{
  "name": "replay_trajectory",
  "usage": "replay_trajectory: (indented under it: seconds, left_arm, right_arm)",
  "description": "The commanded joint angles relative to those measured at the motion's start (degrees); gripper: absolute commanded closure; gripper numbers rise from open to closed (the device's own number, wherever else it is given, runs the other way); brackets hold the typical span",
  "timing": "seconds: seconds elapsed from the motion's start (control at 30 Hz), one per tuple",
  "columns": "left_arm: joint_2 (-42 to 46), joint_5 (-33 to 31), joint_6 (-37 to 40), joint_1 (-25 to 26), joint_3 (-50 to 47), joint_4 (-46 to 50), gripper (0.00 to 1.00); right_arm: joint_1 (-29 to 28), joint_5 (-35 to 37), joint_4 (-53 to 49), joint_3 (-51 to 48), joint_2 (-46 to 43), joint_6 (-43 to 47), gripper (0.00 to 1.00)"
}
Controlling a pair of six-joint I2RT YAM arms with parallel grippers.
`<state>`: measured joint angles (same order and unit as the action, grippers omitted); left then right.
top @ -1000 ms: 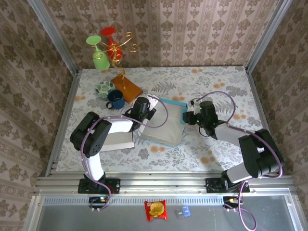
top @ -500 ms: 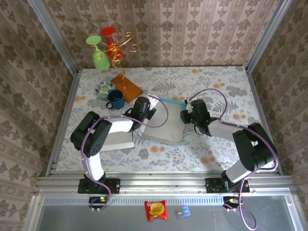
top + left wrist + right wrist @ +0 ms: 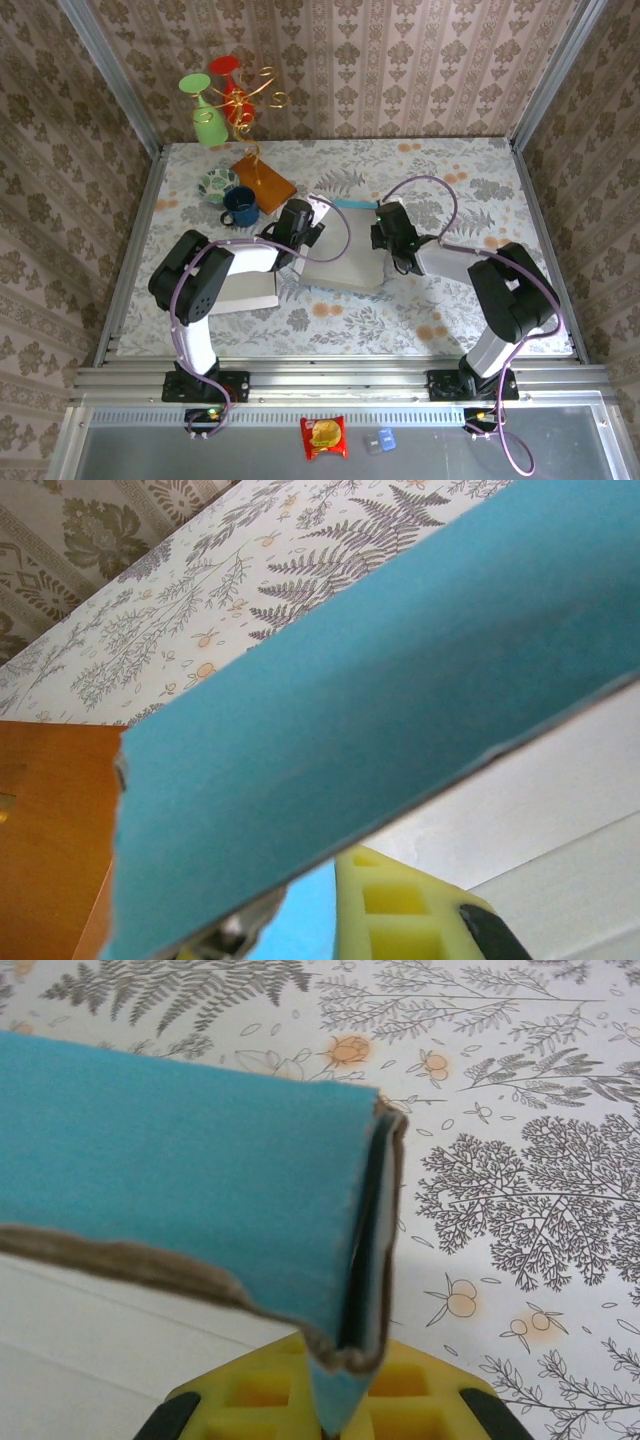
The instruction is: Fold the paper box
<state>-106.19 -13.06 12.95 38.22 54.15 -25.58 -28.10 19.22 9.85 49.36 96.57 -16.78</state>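
Toward the far-left corner of the table (image 3: pixel 450 180), a bowl (image 3: pixel 216 183) and a blue mug (image 3: pixel 241 206) are standing, contents unclear. Mid-table, the left gripper (image 3: pixel 312 212) is pinching the paper box (image 3: pixel 345 265) by its left flap. The right gripper (image 3: pixel 377 228) is clamping the right flap, which the right wrist view is showing doubled between yellow pads (image 3: pixel 420 1395).

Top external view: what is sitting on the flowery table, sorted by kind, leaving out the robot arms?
Stemmed glasses: 2, a green glass and a red glass
Mugs: 1, the blue mug
Bowls: 1, the patterned bowl
Boards: 1, the wooden board
Stands: 1, the wire stand
Boxes: 1, the paper box
Sheets: 1, the white sheet
Total: 8
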Motion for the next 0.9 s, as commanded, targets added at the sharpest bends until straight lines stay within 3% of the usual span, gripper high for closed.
replay_trajectory:
  seconds: [0.0,0.5,0.7,0.87]
  left_arm:
    - [-2.31,2.32,1.62,1.42,1.33,5.57,1.0]
    - [-1.57,5.4,-0.81,0.65,4.1,11.6,1.0]
    - [-0.43,8.03,-4.67,-0.34,8.8,20.64,1.0]
    - [-0.32,14.62,-11.54,-2.47,17.34,35.89,1.0]
  right_arm:
    - [-2.76,3.78,-3.61,3.52,3.12,-2.18,0.95]
    - [-3.37,4.22,-7.61,8.41,6.46,-1.49,1.0]
    - [-3.28,6.4,-19.72,13.92,7.19,-6.38,1.0]
    - [-2.69,5.26,-34.79,19.8,7.68,-11.68,1.0]
